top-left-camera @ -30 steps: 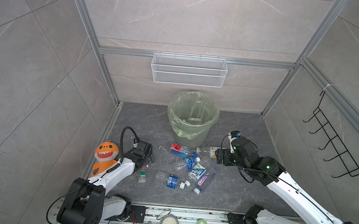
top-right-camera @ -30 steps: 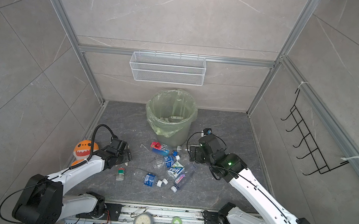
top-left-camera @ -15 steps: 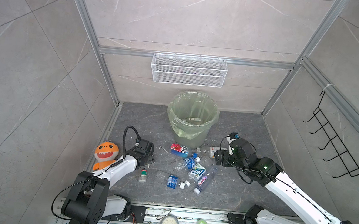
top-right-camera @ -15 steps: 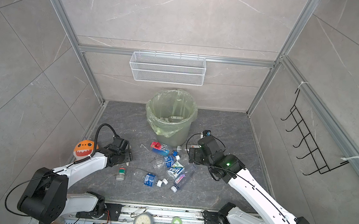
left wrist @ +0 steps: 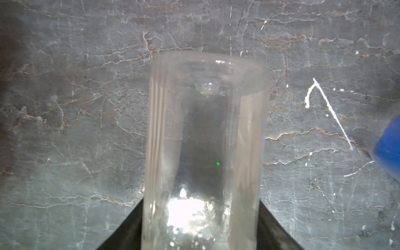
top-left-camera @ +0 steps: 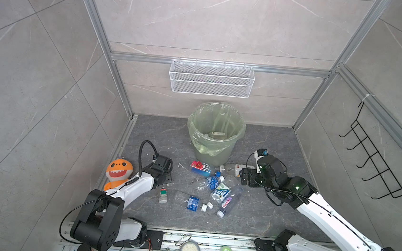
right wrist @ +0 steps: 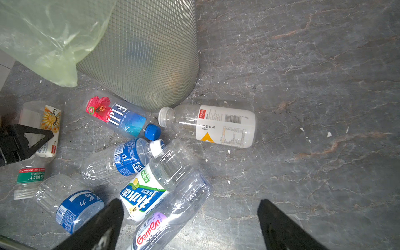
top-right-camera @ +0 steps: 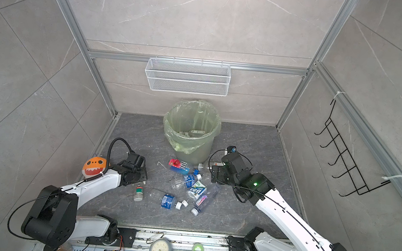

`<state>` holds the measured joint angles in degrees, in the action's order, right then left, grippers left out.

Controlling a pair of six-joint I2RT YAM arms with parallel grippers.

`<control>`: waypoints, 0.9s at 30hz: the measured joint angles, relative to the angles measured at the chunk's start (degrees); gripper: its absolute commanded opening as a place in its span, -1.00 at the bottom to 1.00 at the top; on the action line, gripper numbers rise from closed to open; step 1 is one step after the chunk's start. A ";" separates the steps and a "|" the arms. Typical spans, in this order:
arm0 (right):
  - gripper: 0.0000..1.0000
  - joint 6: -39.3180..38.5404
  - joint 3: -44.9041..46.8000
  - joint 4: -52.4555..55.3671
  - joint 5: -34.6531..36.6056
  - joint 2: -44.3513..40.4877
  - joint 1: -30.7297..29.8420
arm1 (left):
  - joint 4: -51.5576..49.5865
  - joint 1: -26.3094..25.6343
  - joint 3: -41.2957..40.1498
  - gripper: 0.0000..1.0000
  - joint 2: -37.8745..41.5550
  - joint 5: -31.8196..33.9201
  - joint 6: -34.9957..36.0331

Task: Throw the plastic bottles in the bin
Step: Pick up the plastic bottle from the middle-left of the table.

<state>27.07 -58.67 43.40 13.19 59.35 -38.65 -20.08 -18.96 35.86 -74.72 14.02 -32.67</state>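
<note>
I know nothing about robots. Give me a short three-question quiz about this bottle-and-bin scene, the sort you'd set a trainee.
1. True or false: the bin lies tipped on its side.
2. What do the left fingers hold? A) nothing B) a clear bottle C) a tin can
3. Fill in: the right fingers stand ____ above the floor, gripping nothing.

Key: 1 false, it stands upright. 2 B. 3 open.
</note>
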 measured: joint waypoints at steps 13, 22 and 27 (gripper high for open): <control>0.99 0.37 3.10 -1.90 0.02 -2.86 0.00 | 7.30 -0.07 -8.22 0.14 23.34 -9.42 3.06; 0.99 0.35 3.10 -2.56 -0.46 -2.91 0.00 | 6.01 -1.84 -1.64 0.11 38.62 -14.91 4.92; 0.99 0.17 2.69 -2.56 -0.83 -2.84 0.00 | 4.61 -2.67 15.21 0.10 34.23 -17.51 7.13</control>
<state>27.24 -55.99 40.84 12.36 56.51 -38.65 -15.46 -21.63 51.07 -40.49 -3.49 -25.54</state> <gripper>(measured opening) 0.996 0.549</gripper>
